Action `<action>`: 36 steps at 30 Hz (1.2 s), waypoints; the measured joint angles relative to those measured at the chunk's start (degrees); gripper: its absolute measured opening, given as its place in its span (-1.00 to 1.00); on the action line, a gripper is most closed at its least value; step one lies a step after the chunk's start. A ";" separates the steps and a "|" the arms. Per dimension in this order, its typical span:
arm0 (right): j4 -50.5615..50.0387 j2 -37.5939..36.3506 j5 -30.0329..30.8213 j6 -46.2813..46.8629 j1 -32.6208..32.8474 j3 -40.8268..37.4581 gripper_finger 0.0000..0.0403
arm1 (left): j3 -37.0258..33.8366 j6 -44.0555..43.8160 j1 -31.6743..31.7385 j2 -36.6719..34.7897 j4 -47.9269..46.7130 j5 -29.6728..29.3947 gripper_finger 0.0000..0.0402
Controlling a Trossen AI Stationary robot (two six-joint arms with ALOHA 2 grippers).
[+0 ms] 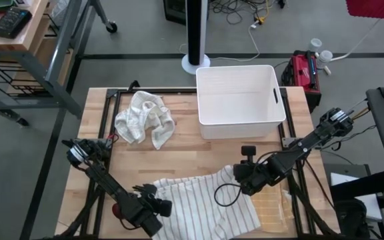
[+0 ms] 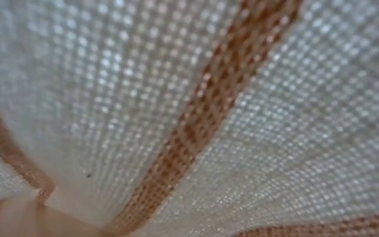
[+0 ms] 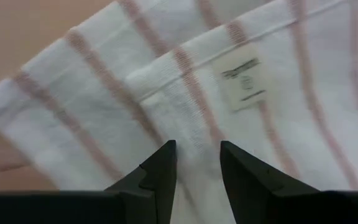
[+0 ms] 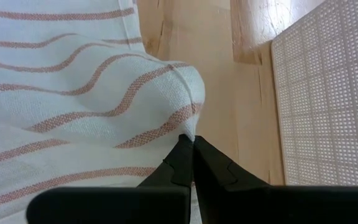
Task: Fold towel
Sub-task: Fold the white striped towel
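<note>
At the near edge of the bench [image 1: 99, 110], the striped towel [image 1: 199, 200] lies in front of the white bin [image 1: 240, 100]; the left gripper [image 3: 196, 163] hovers with fingers narrowly apart, the right gripper [image 4: 192, 152] pinches its fold, so both should lift evenly.

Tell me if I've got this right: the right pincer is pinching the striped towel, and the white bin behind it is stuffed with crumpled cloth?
Not quite. The white bin is empty in the high view; the crumpled cloth lies on the table beside it. The rest holds: the right wrist view shows the right pincer shut on a fold of the striped towel.
</note>
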 joint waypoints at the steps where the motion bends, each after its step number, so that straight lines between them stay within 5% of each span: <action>1: 0.04 0.00 0.00 -0.02 0.00 0.00 -1.00 | 0.00 -0.35 0.01 0.00 -0.40 1.02 -0.44; 19: 0.32 0.00 0.00 -0.02 0.00 0.00 -1.00 | -0.85 -1.56 0.14 0.07 1.11 -0.56 -0.51; 26: 0.74 0.00 0.00 -0.02 0.00 0.00 -1.00 | -0.85 2.00 0.14 0.09 1.79 -1.63 -0.95; 36: -0.64 -1.97 0.02 1.02 0.67 0.04 -1.00 | 1.72 5.21 -0.30 0.17 -0.91 -4.29 -0.99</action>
